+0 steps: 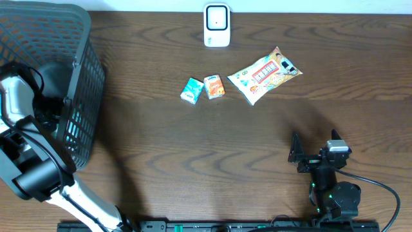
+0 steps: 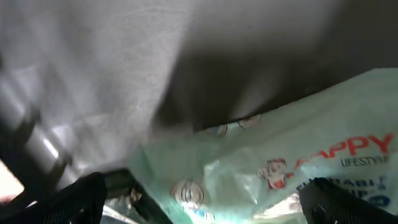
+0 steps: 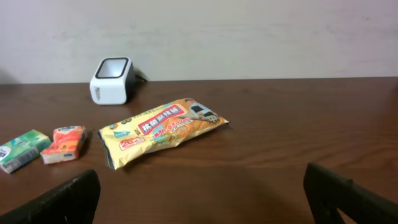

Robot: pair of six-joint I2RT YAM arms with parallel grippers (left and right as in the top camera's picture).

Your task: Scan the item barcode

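snack bag [image 1: 265, 75]: light, soft, crinkly film by the look of it, likely slippery, so a pinch on a flat sealed end seems safest. the right gripper [image 3: 200, 179] is spread wide and empty, with the bag lying flat on the table well ahead of it, near the scanner [image 1: 217, 24]. the left gripper [image 2: 202, 196] gapes, holding nothing, inside the basket [image 1: 84, 38].

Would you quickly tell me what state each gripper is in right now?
Left gripper: open, over a pale green packet, not gripping it.
Right gripper: open, empty.
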